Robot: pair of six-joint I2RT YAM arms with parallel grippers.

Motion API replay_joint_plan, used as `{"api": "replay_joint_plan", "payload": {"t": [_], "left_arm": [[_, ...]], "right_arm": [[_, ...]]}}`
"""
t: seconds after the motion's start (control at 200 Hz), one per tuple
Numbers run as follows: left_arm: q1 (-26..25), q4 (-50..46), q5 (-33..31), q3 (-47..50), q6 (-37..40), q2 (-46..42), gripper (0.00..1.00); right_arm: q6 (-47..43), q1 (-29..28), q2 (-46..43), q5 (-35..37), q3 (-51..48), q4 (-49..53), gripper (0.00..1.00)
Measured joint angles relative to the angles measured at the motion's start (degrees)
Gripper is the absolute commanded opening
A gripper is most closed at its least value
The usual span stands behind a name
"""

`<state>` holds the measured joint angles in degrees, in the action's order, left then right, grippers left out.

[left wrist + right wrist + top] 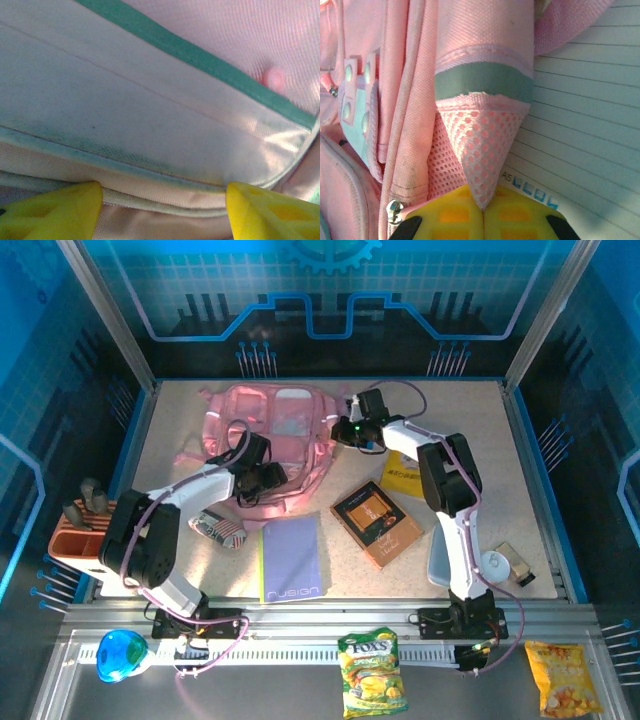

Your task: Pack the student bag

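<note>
The bag (pixel 270 435) lies flat at the far middle of the table (pixel 480 440), pink, with a pale panel at its far end and straps trailing off its sides. The left gripper (pixel 268 478) sits at the bag's near edge; in the left wrist view its yellow fingers (pixel 55 210) stand spread, apart from each other, with a piped seam of the bag (pixel 150 125) running across just beyond the gap (whether the tips touch the cloth I cannot tell). The right gripper (pixel 352 433) is at the bag's right side, and in the right wrist view (pixel 482 210) its jaws are pressed together on a pointed corner of pink mesh (pixel 480 145) belonging to the bag, with a lined sheet (pixel 590 115) lying beneath. On the table nearer the arms lie a purple notebook (pixel 292 555), a brown book (pixel 377 523) to its right, and a yellow packet (pixel 403 475) partly behind the right arm. A striped pouch (pixel 220 530) lies just left of the notebook. An orange holder (pixel 80 540) stands at the left edge.
</note>
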<state>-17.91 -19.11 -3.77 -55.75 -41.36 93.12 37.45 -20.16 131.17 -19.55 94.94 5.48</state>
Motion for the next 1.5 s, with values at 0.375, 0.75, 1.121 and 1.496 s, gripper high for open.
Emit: {"api": "replay_joint_plan", "payload": {"t": [0.375, 0.75, 1.121, 1.496], "left_arm": [[1.4, 1.8, 0.6, -15.9, 5.4, 14.1, 0.71], [1.2, 1.2, -0.5, -16.4, 7.5, 10.5, 0.79], [-12.9, 0.3, -4.7, -6.8, 3.5, 0.8, 0.64], [-25.2, 5.7, -11.5, -9.6, 0.3, 10.4, 0.44]], "right_arm": [[7.2, 4.6, -17.9, 3.7, -26.6, -9.0, 0.04], [17.4, 4.7, -18.9, 0.4, -29.7, -12.4, 0.31], [18.5, 4.7, -17.5, -0.7, -28.9, -12.3, 0.08], [19.1, 2.1, -21.0, -3.0, -29.5, -14.0, 0.05]]}}
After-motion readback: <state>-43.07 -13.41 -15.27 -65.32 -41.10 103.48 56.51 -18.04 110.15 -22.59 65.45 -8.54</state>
